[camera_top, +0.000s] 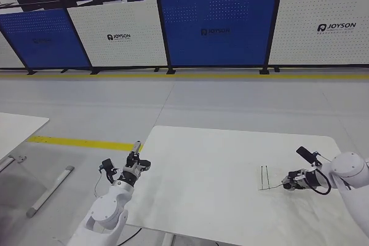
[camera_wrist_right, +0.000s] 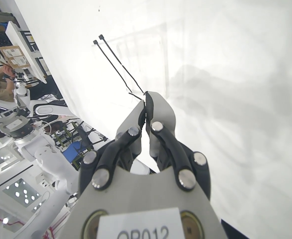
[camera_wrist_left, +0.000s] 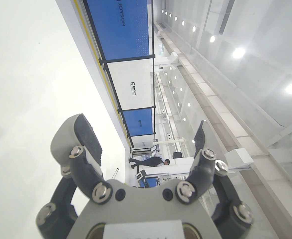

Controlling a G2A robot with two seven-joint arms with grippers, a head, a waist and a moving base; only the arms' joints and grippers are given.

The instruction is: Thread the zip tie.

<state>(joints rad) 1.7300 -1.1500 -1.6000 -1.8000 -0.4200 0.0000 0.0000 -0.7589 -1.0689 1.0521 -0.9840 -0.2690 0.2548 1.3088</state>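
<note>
The left claw (camera_wrist_left: 143,128) sits at the near-left edge of the desk (camera_top: 203,190) and points toward the far side. Its fingers are spread wide, with nothing between them. The right claw (camera_wrist_right: 146,98) is low over the right part of the desk and points left, its pads pressed together on a thin black strap. The left zip tie (camera_wrist_right: 111,65) and the right zip tie (camera_wrist_right: 122,64), both black, lie flat on the desk just left of this claw. They are side by side and nearly parallel, heads toward the far side and tails toward the near side. The left zip tie is straight and lies free: the strap between the closed pads is a separate, third one, which reaches left past the tails of both. The right zip tie is straight, and its tail tip ends on the desk, a little left of the fingertips of the right claw. The two claws are well apart. Beyond the desk, a yellow line (camera_top: 80,142) crosses the floor, and blue and white panels (camera_top: 218,31) stand along the far side.
</note>
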